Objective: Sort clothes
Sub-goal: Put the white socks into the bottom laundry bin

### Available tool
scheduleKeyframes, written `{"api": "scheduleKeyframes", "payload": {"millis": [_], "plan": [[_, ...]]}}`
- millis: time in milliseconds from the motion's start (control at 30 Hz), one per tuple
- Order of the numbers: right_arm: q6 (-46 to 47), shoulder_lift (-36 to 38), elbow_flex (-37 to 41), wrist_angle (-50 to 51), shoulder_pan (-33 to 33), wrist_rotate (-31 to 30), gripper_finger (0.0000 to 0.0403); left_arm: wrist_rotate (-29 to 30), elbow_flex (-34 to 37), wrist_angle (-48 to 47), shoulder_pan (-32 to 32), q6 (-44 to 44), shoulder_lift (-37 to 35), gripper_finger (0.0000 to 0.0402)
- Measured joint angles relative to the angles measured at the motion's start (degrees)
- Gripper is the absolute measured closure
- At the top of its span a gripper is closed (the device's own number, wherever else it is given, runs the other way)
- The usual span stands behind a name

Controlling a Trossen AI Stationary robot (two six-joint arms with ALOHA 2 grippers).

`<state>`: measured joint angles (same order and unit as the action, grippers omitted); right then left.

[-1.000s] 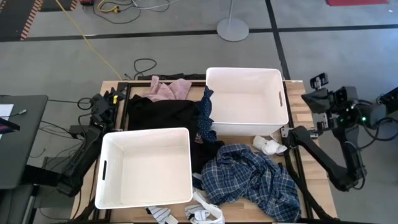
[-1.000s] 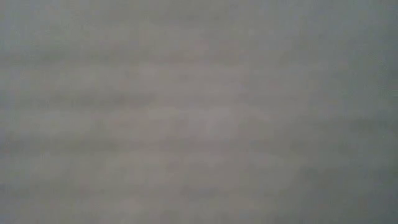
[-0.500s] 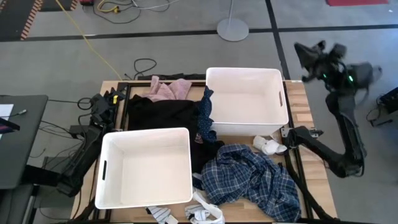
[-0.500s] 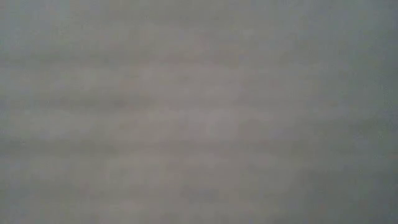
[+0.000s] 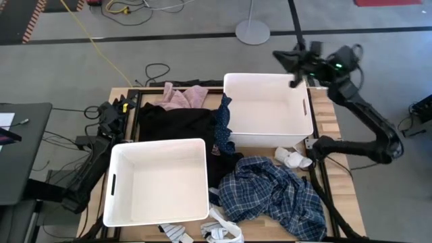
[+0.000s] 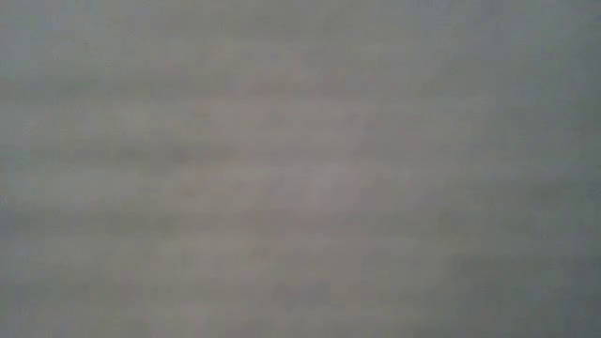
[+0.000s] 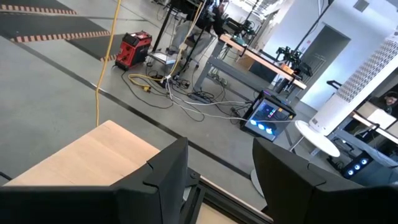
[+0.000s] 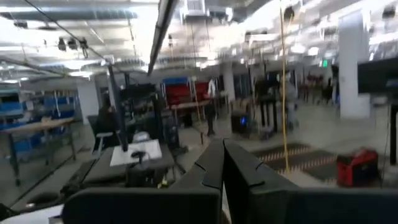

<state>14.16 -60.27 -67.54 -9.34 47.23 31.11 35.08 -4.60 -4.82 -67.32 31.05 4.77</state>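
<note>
The clothes lie loose on the table: a pink garment [image 5: 182, 96] and a large black garment [image 5: 177, 123] at the far side, and a dark blue patterned piece [image 5: 224, 127] hanging against the far bin's left wall. A blue-white plaid shirt [image 5: 275, 196] lies at the near right, white socks [image 5: 291, 159] beside it, and striped socks [image 5: 175, 233] at the near edge. My right gripper [image 5: 291, 67] is shut and empty, raised over the far bin's far right corner; its fingers meet in the right wrist view [image 8: 221, 163]. My left gripper [image 7: 219, 171] is open and empty, parked at the table's left edge [image 5: 120, 104].
Two white bins stand on the table, one at the near left [image 5: 115, 196] and one at the far right [image 5: 307, 108]. A white cloth piece [image 5: 224, 233] lies at the near edge. The low view shows only plain grey. Cables and a round stand base [image 5: 252, 32] lie on the floor beyond the table.
My right arm has swung in from beyond the table's right edge. It has gone toward the far edge and then left, and its gripper now stands above the far bin's far right corner. The clothes and bins have not moved.
</note>
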Motion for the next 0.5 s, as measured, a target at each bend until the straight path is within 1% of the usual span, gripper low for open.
{"api": "scheduleKeyframes", "payload": {"millis": [67, 133, 167, 333, 400, 500], "plan": [[-1.6, -3.3, -1.6, 2.0, -2.0, -0.2, 0.0377, 0.0, 0.0, 0.0, 0.0, 0.0, 0.0, 0.0226], [-4.9, -5.8, -3.5, 6.7, -4.1, -0.6, 0.0377, 0.0, 0.0, 0.0, 0.0, 0.0, 0.0, 0.0226], [-7.1, -6.9, -4.6, 10.4, -5.2, -0.8, 0.0377, 0.0, 0.0, 0.0, 0.0, 0.0, 0.0, 0.0226], [-18.4, -10.0, -8.5, 33.6, -11.9, -6.0, 0.0381, 0.0, 0.0, 0.0, 0.0, 0.0, 0.0, 0.0226], [-20.7, -9.9, -9.5, 42.1, -15.1, -7.8, 0.0382, 0.0, 0.0, 0.0, 0.0, 0.0, 0.0, 0.0226], [-21.6, -8.4, -11.0, 52.6, -20.5, -10.3, 0.0383, 0.0, 0.0, 0.0, 0.0, 0.0, 0.0, 0.0226]]}}
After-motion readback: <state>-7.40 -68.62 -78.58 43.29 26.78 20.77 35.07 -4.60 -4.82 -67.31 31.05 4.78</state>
